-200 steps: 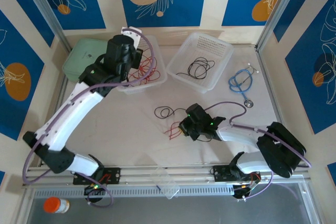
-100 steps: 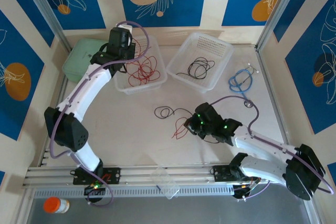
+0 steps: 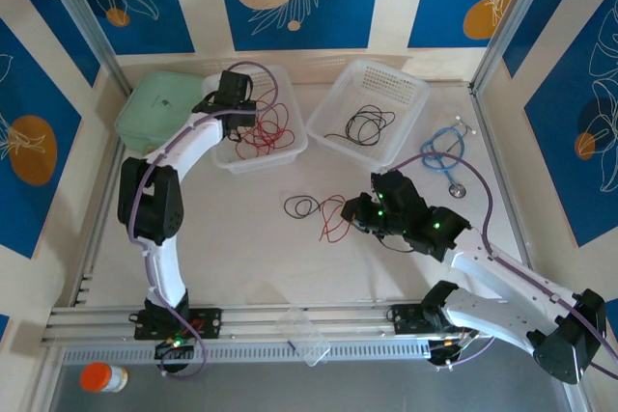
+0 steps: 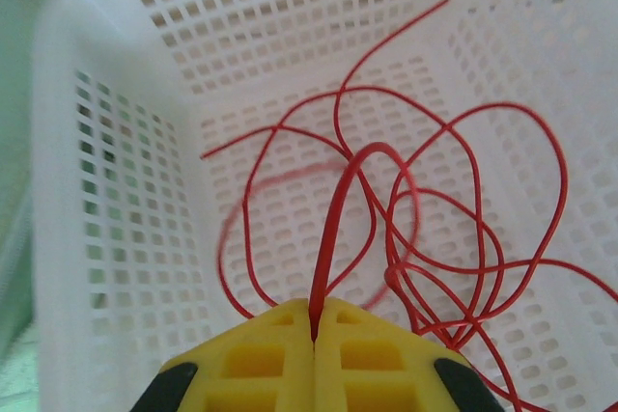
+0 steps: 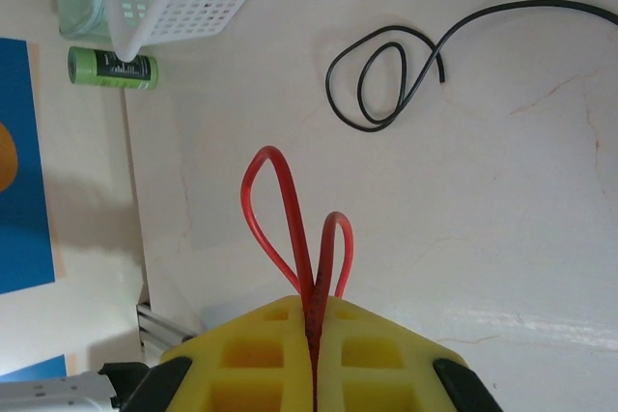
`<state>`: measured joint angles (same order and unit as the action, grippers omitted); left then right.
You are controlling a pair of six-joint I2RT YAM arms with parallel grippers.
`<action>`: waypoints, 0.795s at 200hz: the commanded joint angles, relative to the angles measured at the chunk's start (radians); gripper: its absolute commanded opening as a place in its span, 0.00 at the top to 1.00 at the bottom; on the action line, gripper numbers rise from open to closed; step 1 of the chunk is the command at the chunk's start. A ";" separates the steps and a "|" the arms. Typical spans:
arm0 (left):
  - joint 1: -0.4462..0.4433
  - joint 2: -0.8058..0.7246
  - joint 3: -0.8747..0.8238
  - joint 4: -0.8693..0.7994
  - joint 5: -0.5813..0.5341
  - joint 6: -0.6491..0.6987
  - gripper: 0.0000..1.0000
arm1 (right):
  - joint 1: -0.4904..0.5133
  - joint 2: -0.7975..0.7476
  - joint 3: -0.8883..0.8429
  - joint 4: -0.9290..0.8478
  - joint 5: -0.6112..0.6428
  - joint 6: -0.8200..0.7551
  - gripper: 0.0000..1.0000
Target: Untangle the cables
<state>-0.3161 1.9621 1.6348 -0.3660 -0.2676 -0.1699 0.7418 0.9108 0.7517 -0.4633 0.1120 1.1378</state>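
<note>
My left gripper (image 4: pixel 314 320) is shut on a red cable (image 4: pixel 338 229) over the left white basket (image 3: pixel 290 142), where several red cables (image 3: pixel 263 130) lie tangled (image 4: pixel 454 238). My right gripper (image 5: pixel 314 311) is shut on another red cable (image 5: pixel 280 209), whose two loops stick out past the yellow fingers; from above it trails over the table (image 3: pixel 333 219) left of that gripper (image 3: pixel 359 214). A black cable (image 3: pixel 304 206) lies coiled on the table just beyond it (image 5: pixel 386 79). More black cable (image 3: pixel 365 125) sits in the right basket (image 3: pixel 410 103).
A light-blue stethoscope lies at the right. A green lidded box (image 3: pixel 159 108) stands left of the red-cable basket. A green cylinder (image 5: pixel 111 68) lies by that basket. A clear plastic piece (image 3: pixel 307 335) sits at the table's near edge.
My left arm has lowered its gripper over the red-cable basket. My right gripper has risen with its red cable.
</note>
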 commanded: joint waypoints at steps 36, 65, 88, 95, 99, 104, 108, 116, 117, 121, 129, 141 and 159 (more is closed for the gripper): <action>0.016 0.005 -0.087 0.071 0.074 -0.074 0.72 | -0.004 -0.013 0.110 -0.123 0.012 -0.142 1.00; 0.015 -0.056 -0.101 0.075 0.108 -0.069 0.53 | -0.007 -0.012 0.136 -0.144 0.024 -0.188 1.00; 0.013 -0.120 -0.092 0.054 0.121 -0.053 0.40 | -0.012 -0.007 0.146 -0.146 0.025 -0.234 1.00; 0.013 -0.144 -0.090 0.049 0.126 -0.048 0.38 | -0.014 -0.005 0.148 -0.144 0.025 -0.251 1.00; 0.013 -0.159 -0.092 0.045 0.128 -0.044 0.36 | -0.015 -0.005 0.152 -0.143 0.024 -0.261 1.00; 0.012 -0.178 -0.092 0.042 0.128 -0.042 0.35 | -0.016 -0.003 0.154 -0.145 0.023 -0.272 1.00; 0.012 -0.193 -0.092 0.037 0.129 -0.040 0.34 | -0.018 -0.002 0.158 -0.146 0.023 -0.283 1.00; 0.012 -0.224 -0.092 0.028 0.134 -0.035 0.31 | -0.021 -0.001 0.163 -0.146 0.022 -0.304 1.00; 0.012 -0.229 -0.092 0.028 0.135 -0.034 0.30 | -0.021 -0.001 0.164 -0.146 0.021 -0.308 1.00; 0.010 -0.246 -0.092 0.022 0.138 -0.032 0.27 | -0.022 -0.001 0.165 -0.146 0.020 -0.318 1.00; 0.010 -0.277 -0.092 0.009 0.146 -0.027 0.24 | -0.025 -0.001 0.170 -0.146 0.019 -0.338 1.00; 0.007 -0.322 -0.091 -0.021 0.167 -0.021 0.18 | -0.031 -0.001 0.175 -0.142 0.011 -0.370 1.00; -0.002 -0.389 -0.112 -0.066 0.206 -0.022 0.06 | -0.040 -0.004 0.177 -0.123 -0.012 -0.421 1.00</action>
<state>-0.3134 1.6581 1.5330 -0.3462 -0.1265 -0.2031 0.7139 0.9134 0.8974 -0.5919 0.1272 0.8200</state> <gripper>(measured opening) 0.885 0.055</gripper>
